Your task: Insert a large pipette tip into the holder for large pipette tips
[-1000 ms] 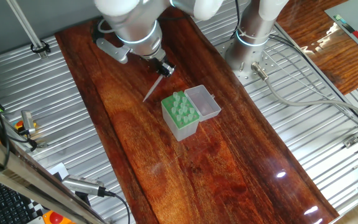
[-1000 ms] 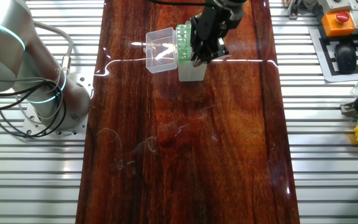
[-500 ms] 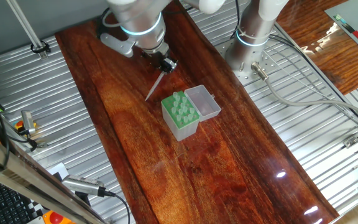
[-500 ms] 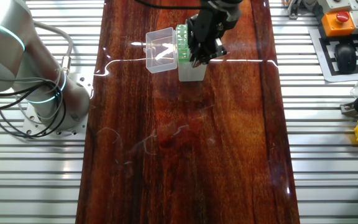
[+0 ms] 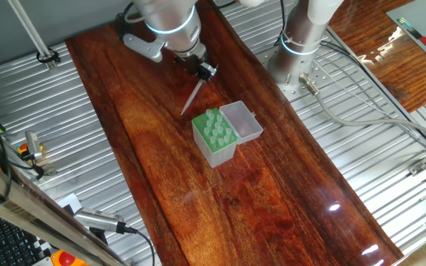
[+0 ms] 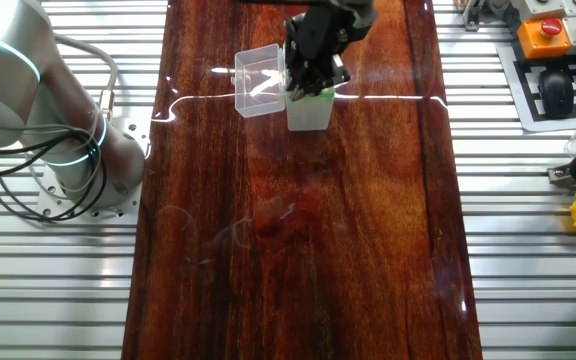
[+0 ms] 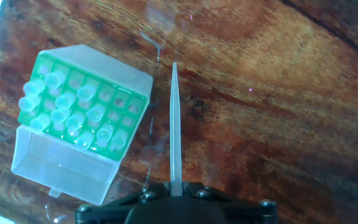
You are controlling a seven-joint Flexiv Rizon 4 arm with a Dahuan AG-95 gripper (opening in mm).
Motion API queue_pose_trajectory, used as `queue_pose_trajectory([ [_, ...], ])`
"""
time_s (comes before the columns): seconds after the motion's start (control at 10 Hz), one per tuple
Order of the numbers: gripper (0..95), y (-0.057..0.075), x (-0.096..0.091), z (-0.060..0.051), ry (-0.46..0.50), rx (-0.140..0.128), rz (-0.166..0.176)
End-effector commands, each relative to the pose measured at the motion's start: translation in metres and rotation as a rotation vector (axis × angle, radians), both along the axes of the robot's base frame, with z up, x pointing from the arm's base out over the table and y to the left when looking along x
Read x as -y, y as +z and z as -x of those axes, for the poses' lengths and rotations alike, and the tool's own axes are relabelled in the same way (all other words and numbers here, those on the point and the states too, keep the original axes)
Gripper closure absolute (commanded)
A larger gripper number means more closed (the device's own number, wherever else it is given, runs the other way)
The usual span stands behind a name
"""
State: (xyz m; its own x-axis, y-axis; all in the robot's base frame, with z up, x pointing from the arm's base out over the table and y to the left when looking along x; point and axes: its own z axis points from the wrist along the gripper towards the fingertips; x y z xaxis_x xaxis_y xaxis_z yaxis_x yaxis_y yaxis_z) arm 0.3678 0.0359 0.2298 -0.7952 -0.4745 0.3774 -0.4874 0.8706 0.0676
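Gripper [image 5: 205, 72], clamped on the large pipette tip [image 5: 193, 95], has drifted right toward the holder for large pipette tips [image 5: 214, 138]; alignment over an empty hole remains to be done.

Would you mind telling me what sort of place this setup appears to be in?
Probably a robotics lab bench: a wooden table on ribbed metal decking, a pipette tip rack, and an emergency stop button beside a keyboard.

The table [image 5: 154, 162] is showing dark polished wood, glossy with glare streaks. The holder for large pipette tips [image 7: 79, 102] is looking like smooth green plastic, its lid [image 7: 61, 168] clear. The large pipette tip [image 7: 175, 124] is appearing translucent greyish plastic. Ribbed matt metal [image 5: 361, 148] is flanking the wood.
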Motion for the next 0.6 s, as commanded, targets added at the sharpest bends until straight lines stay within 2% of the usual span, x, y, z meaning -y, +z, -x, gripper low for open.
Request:
queue_pose_trajectory([
  [0.1, 95.0, 0.0074, -0.0021, 0.0088, 0.005, -0.062, 0.042],
  [0.2, 95.0, 0.0074, -0.0021, 0.0088, -0.005, -0.050, 0.059],
  [0.4, 95.0, 0.0074, -0.0021, 0.0088, -0.003, -0.002, 0.100],
  [0.6, 95.0, 0.0074, -0.0021, 0.0088, -0.019, 0.021, 0.106],
])
